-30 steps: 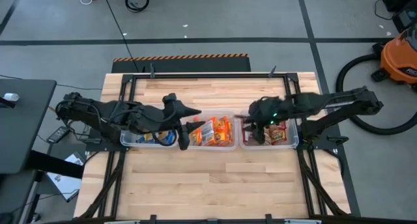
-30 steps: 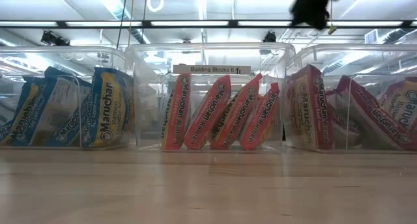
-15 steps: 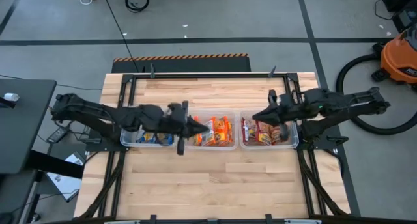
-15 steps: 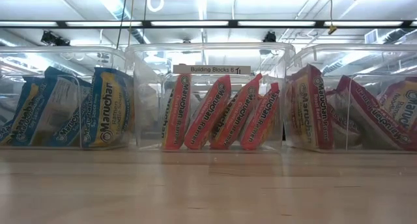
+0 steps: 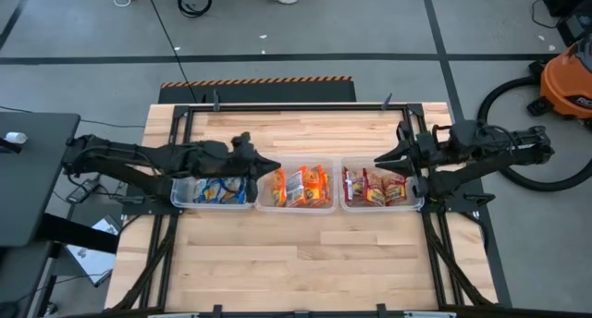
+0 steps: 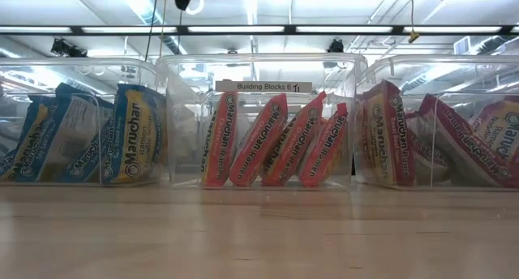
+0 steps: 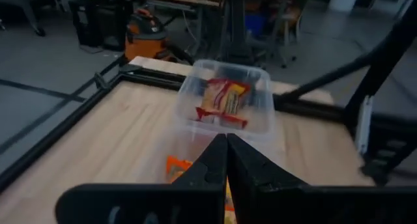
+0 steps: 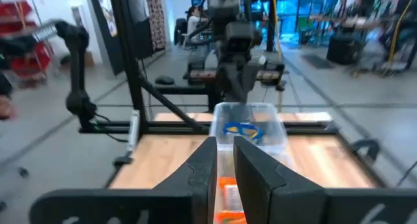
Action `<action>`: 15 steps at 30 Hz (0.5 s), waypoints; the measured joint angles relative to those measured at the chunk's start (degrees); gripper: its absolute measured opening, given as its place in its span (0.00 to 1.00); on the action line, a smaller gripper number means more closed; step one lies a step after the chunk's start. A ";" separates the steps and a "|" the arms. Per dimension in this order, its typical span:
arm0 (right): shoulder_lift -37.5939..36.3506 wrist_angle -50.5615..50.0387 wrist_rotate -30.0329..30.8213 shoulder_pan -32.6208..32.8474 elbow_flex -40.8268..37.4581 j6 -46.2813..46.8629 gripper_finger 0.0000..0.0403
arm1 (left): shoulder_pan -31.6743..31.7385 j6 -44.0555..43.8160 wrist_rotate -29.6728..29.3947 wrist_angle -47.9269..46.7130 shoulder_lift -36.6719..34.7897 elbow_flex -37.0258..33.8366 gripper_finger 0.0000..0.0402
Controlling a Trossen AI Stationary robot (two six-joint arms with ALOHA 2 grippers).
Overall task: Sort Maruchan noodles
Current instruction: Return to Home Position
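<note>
**Desk:** Where are the noodle packets?

**Me:** All in the three clear bins in a row on the wooden surface (image 5: 296, 253). The blue packets (image 5: 217, 190) are in the left bin (image 5: 176, 196), the orange packets (image 5: 303, 186) in the middle bin (image 5: 294, 208), and the red packets (image 5: 377, 189) in the right bin (image 5: 419, 193). From table height I see them standing on edge and leaning on each other. I see none loose on the wood, so I judge the sorting done.

**Desk:** And the arms?

**Me:** The left fingers (image 5: 270, 166) are pressed together with nothing in them, above where the left and middle bins meet. The right fingers (image 5: 383, 159) are a narrow gap apart and also empty, near the far rim of the right bin.

**Desk:** What if one needs re-seating?

**Me:** I'd expect these to be light and crinkly, with slick film over a brittle noodle block. So I'd pinch gently across the flat faces near the upper edge — squeeze hard and the block probably cracks. The loose end seal would likely slip or fold.
</note>
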 joint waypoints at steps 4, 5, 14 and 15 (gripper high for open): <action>0.17 0.24 0.95 -0.06 -0.02 -6.71 0.14 | 2.33 3.98 1.60 -1.35 0.90 -0.06 0.03; 0.04 0.35 1.04 -0.07 -0.02 -7.60 0.14 | 3.12 4.49 2.50 -1.88 0.38 -0.06 0.03; -5.83 -4.82 2.83 -0.05 -0.02 -7.34 0.14 | 5.64 4.79 4.35 2.28 -12.18 -12.69 0.03; -6.65 -4.82 2.79 -0.05 -0.02 -7.31 0.14 | 5.28 4.77 4.32 3.23 -14.25 -14.73 0.03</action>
